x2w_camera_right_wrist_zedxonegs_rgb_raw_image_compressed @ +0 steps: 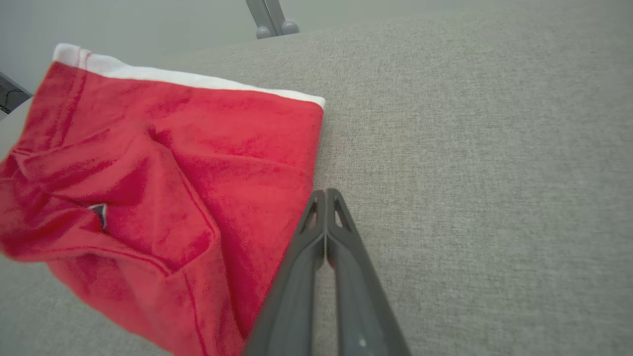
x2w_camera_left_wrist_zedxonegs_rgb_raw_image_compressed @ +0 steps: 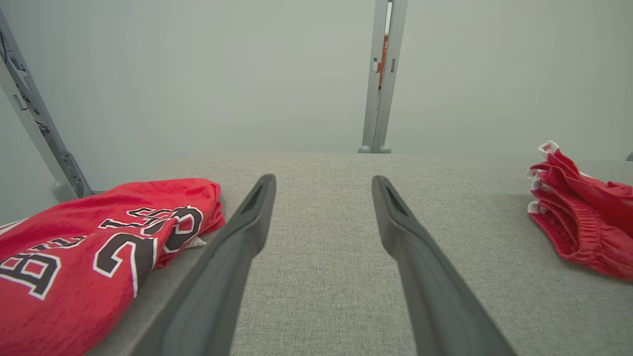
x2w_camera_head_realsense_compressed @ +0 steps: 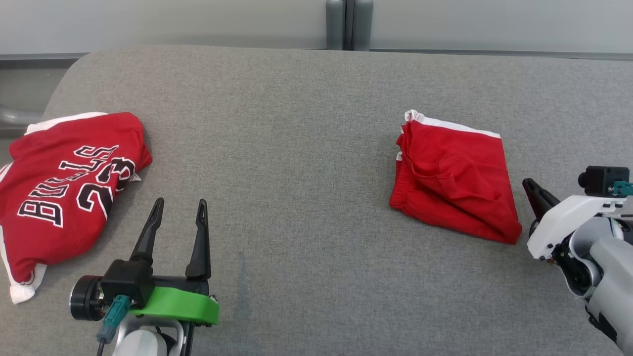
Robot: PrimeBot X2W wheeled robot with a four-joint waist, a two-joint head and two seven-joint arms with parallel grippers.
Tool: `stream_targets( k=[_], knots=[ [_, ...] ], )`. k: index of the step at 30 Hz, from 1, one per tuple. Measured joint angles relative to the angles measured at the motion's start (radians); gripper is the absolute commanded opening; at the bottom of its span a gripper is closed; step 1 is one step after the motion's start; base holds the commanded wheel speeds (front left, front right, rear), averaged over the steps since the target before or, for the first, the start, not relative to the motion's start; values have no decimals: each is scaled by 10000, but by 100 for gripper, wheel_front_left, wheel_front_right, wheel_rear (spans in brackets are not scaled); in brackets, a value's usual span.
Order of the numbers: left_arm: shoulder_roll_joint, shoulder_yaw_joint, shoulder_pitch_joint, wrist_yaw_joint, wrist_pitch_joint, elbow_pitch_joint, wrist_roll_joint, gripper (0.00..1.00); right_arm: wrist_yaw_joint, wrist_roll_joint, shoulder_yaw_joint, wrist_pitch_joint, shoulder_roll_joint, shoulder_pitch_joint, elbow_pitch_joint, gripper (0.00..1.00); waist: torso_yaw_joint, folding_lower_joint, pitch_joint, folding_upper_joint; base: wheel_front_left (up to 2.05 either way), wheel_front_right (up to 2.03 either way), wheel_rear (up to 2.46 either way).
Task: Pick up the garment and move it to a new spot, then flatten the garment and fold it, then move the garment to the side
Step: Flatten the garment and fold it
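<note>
Grey fabric table [x2w_camera_head_realsense_compressed: 316, 148] before pale wall [x2w_camera_head_realsense_compressed: 148, 20].

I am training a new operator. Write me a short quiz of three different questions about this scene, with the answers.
1. True or false: the left tool stands open.
2. Fill in: the number printed on the jersey is ___.
3. Which garment lies nearer the right tool? A: the jersey. B: the red shorts.

Key: 1 true; 2 23; 3 B.
</note>
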Motion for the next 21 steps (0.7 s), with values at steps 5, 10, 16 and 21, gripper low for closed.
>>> stream_targets(
  k=[5,10,16,21],
  knots=[
    [2,48,38,12,0,0,-2,100,0,121,571,-186,6,414,-543,0,-14,0,-120,0,0,0,0],
    [2,46,52,17,0,-19,-6,100,0,368,846,-508,-6,692,-1179,0,-93,0,-190,0,0,0,0],
    [0,61,61,15,0,-25,-2,100,0,341,1074,-731,79,844,-1749,0,-201,0,-230,0,0,0,0],
    [0,21,59,8,0,-15,-2,100,0,341,1312,-765,362,910,-1990,0,-169,0,-238,0,0,0,0]
  ],
)
